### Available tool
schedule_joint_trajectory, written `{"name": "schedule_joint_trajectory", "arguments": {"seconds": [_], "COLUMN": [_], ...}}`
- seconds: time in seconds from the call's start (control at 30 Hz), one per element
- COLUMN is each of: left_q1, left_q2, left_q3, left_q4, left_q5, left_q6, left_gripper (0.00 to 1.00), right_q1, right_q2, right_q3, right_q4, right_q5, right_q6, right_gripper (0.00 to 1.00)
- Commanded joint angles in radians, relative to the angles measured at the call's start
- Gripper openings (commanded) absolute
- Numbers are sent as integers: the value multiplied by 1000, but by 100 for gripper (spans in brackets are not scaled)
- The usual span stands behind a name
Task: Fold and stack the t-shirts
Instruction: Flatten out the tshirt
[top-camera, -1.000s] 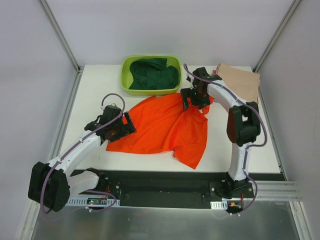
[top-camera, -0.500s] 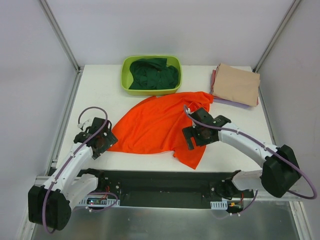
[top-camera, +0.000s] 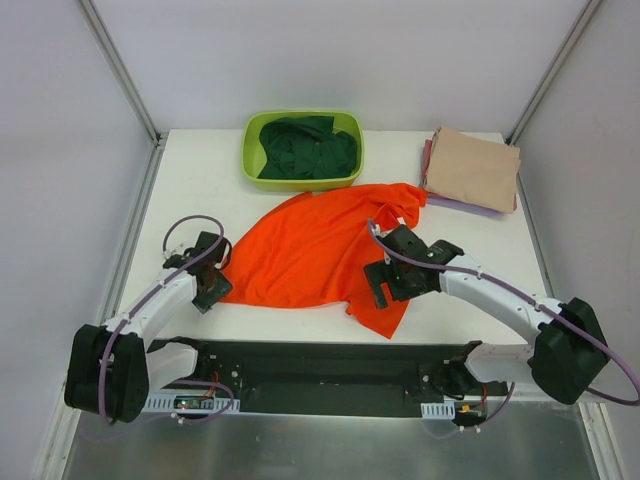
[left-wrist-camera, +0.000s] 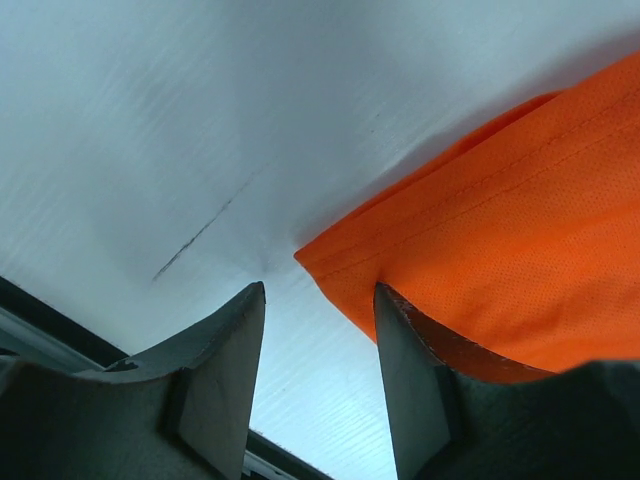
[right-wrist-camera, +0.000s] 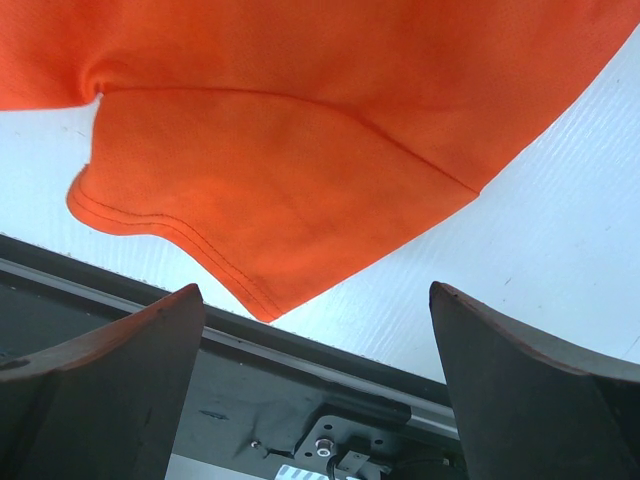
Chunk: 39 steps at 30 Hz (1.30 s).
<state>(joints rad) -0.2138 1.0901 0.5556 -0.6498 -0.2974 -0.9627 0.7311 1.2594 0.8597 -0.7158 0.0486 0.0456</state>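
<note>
An orange t-shirt (top-camera: 320, 250) lies spread and rumpled in the middle of the white table (top-camera: 200, 180). My left gripper (top-camera: 213, 285) sits low at its near left corner. In the left wrist view that corner (left-wrist-camera: 500, 260) reaches just ahead of the fingertips; the jaws (left-wrist-camera: 320, 290) stand partly apart with bare table between them, and one finger (left-wrist-camera: 415, 380) overlaps the hem. My right gripper (top-camera: 385, 285) hovers over the shirt's near right part, wide open (right-wrist-camera: 315, 290), above a pointed flap of the shirt (right-wrist-camera: 280, 190). A dark green t-shirt (top-camera: 305, 148) is bunched in the tub.
The lime-green tub (top-camera: 350, 150) stands at the back centre. A folded stack with a tan t-shirt (top-camera: 475, 168) on top lies at the back right. The black base plate (top-camera: 330, 365) runs along the table's near edge, seen as a rail (right-wrist-camera: 300, 400) under the right gripper.
The left gripper slid in to the shirt's near left corner and its jaws narrowed. The right arm swung from the shirt's far right corner down to its near right part.
</note>
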Motion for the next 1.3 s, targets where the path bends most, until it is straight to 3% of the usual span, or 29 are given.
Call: {"name": "schedule_joint_trajectory", "arguments": {"seconds": [0.0, 0.13, 0.3, 0.67, 1.03, 1.13, 1.23, 1.27], "left_q1": [11, 11, 13, 48, 65, 65, 65, 65], "left_q2": [43, 91, 128, 27, 137, 180, 200, 202], "left_q3": [-28, -45, -25, -2, -19, -23, -26, -29], "left_q4": [55, 84, 107, 108, 177, 199, 206, 211], "left_q5": [7, -6, 7, -20, 33, 58, 55, 53], "left_q6": [-25, -34, -13, 25, 22, 21, -7, -13], "left_gripper": [45, 38, 36, 36, 34, 26, 10, 0], "right_q1": [10, 14, 34, 37, 36, 36, 36, 37], "right_q2": [-31, -37, -49, -77, -48, -54, -66, -72], "right_q3": [-25, -27, -31, -36, -30, -33, -36, -39], "right_q4": [-11, -17, -33, -53, -42, -42, -42, -42], "right_q5": [-3, -18, -24, 7, -16, -18, -26, -30], "right_q6": [20, 23, 13, 5, -9, -9, -7, -6], "right_gripper": [96, 96, 96, 96, 96, 96, 96, 96]}}
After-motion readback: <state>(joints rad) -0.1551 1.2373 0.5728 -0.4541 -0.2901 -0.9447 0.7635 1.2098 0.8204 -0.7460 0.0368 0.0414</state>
